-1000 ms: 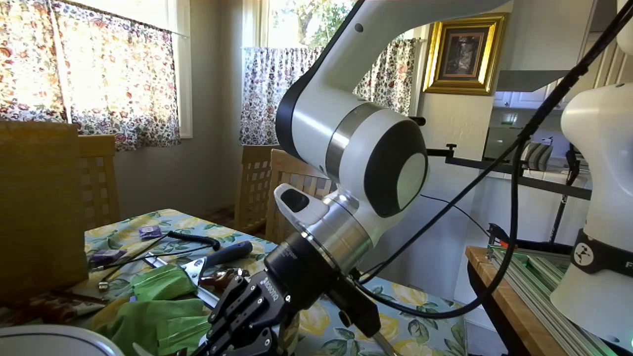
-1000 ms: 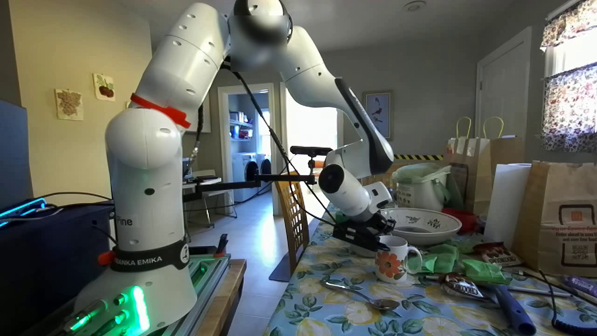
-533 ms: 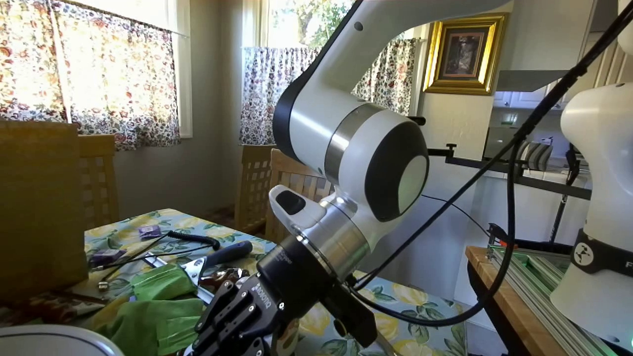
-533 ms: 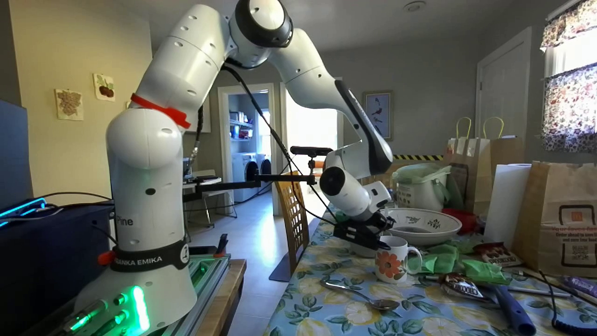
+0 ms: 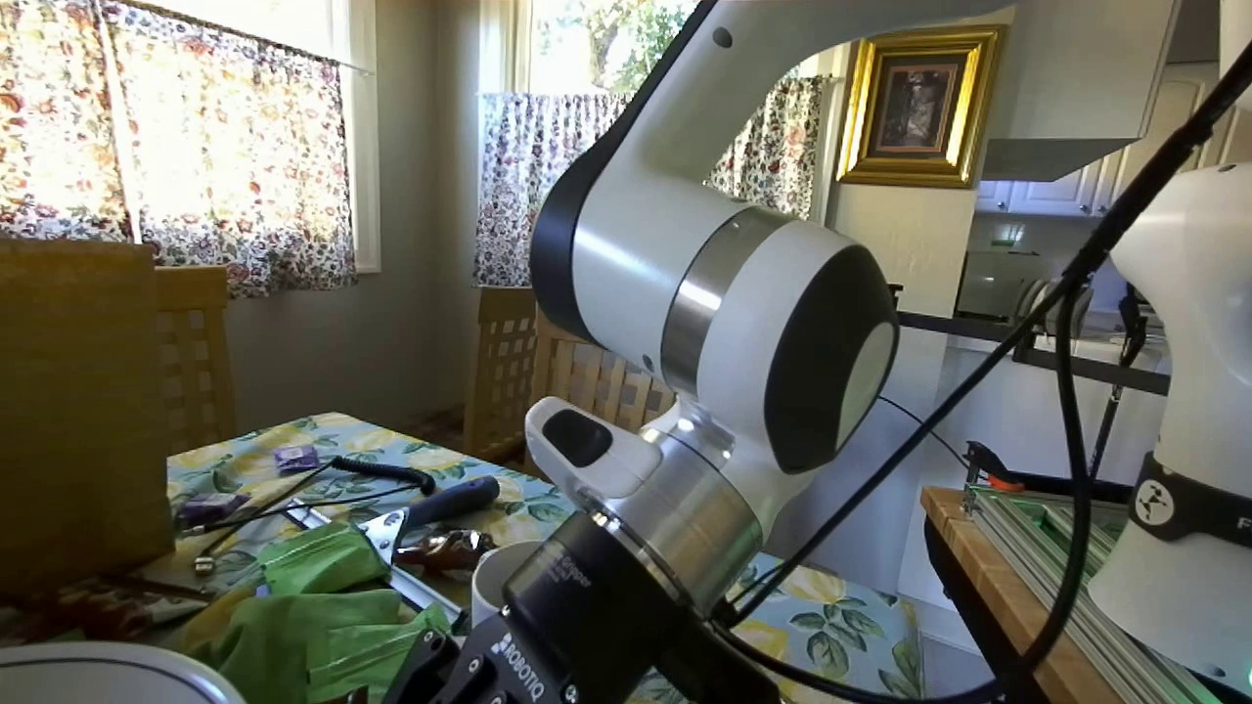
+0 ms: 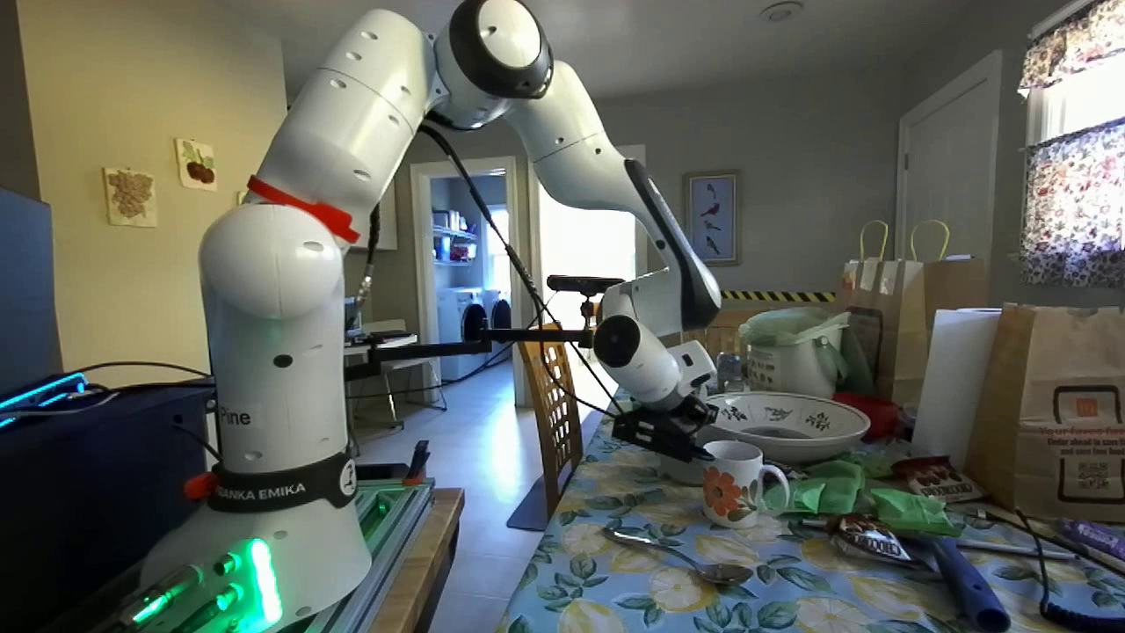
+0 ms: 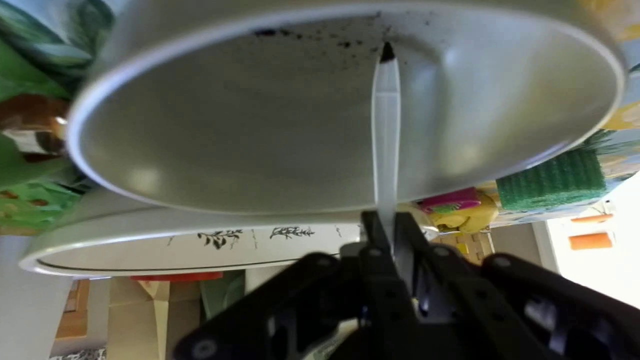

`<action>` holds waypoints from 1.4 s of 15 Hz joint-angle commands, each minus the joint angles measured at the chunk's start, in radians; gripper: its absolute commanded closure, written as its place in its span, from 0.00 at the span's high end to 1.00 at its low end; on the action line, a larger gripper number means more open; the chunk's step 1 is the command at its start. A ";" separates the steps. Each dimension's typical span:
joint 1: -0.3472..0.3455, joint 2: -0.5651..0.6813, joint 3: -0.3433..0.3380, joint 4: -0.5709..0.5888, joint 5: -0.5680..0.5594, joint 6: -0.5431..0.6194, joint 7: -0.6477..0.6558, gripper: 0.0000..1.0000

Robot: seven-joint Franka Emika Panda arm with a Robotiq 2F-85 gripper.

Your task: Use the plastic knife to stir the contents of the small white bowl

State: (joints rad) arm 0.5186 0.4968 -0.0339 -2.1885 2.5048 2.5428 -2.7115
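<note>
My gripper (image 7: 386, 220) is shut on the plastic knife (image 7: 386, 125), a thin translucent white strip. Its dark-stained tip is inside the small white bowl (image 7: 225, 135), near dark specks on the bowl's inner surface; I cannot tell if it touches. In an exterior view the small white bowl (image 6: 678, 470) is partly hidden behind the mug and my gripper (image 6: 706, 454), which is low over it. In an exterior view (image 5: 430, 670) my fingers run out at the bottom edge. The knife is hidden in both exterior views.
A flowered mug (image 6: 731, 488) stands close beside the gripper. A large patterned bowl (image 6: 791, 420) is behind the small bowl. A spoon (image 6: 677, 556) lies in front. Green wrappers (image 6: 914, 510), a blue-handled tool (image 6: 967, 585) and paper bags (image 6: 1055, 396) are at the right.
The gripper and wrist have shifted left in one exterior view and lower in the picture in another. The mug has shifted slightly left and shows more. The knife stays held.
</note>
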 commanded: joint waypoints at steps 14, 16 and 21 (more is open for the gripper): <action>-0.103 0.026 0.002 -0.002 -0.075 0.003 -0.040 0.03; -0.119 0.032 -0.004 0.003 -0.059 -0.036 -0.049 0.03; -0.140 0.037 0.002 0.020 -0.047 -0.109 -0.055 0.03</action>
State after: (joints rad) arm 0.4002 0.5100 -0.0427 -2.1901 2.4457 2.4869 -2.7091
